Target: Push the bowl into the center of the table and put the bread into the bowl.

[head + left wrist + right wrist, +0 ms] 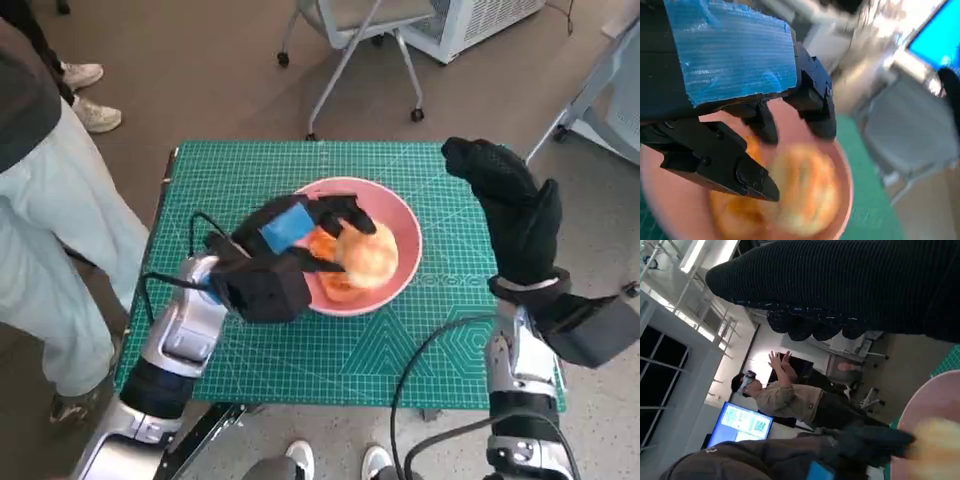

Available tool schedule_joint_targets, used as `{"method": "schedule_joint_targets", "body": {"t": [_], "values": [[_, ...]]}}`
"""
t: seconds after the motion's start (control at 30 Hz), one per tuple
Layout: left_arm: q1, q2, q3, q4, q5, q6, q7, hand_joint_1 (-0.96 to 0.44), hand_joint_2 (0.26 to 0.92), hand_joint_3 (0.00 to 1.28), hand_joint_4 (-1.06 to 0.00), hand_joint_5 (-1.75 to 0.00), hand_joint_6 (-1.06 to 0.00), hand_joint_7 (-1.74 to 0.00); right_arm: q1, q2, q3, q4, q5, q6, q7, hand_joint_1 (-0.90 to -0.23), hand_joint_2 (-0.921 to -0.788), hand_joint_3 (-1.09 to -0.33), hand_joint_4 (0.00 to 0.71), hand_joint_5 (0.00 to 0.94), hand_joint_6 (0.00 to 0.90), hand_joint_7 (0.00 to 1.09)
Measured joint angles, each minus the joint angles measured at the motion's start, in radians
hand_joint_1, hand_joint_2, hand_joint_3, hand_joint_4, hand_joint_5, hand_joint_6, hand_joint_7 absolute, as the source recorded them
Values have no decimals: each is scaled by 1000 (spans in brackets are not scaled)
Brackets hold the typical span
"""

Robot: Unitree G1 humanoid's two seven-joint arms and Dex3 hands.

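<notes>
floor: brownish, plain | table: small, covered by a green cutting mat | furniture: rolling chair base beyond the table, white cabinet next to it | people: legs in pale trousers beside the table, standing person by a lit blue monitor | windows: dark panes, bright ceiling strip light

The left hand, blue tape on its back, reaches forward from its pale forearm with black fingers spread apart, gripping nothing. The gloved right hand stands raised and upright, fingers together, holding nothing.
</notes>
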Motion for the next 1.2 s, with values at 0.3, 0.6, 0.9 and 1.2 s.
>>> {"method": "schedule_joint_targets", "body": {"t": [0.3, 0.6, 0.9, 1.2], "values": [[-9, 38, 24, -11, -29, 11, -88, -340, 833, 9, -15, -1, -219, -8, 2, -11, -9, -13, -3, 14, -20, -679, -921, -849, 182, 4, 32, 532], [-9, 41, 151, -97, -179, 19, -110, -493, 904, 77, 0, 1, -184, -2, -3, -11, -4, -44, -12, 33, -52, -676, -921, -843, 183, 4, 38, 520], [-8, 18, 298, -120, -350, -100, -71, -715, 920, 395, 1, 1, -167, -1, -23, -16, 10, -112, -40, 77, -89, -679, -921, -857, 177, 1, 32, 517], [-14, -53, 386, -106, -497, -315, -40, -748, 921, 500, 1, 1, -157, -8, -79, -29, 30, -194, -71, 155, -133, -685, -921, -843, 183, 4, 35, 526]]}}
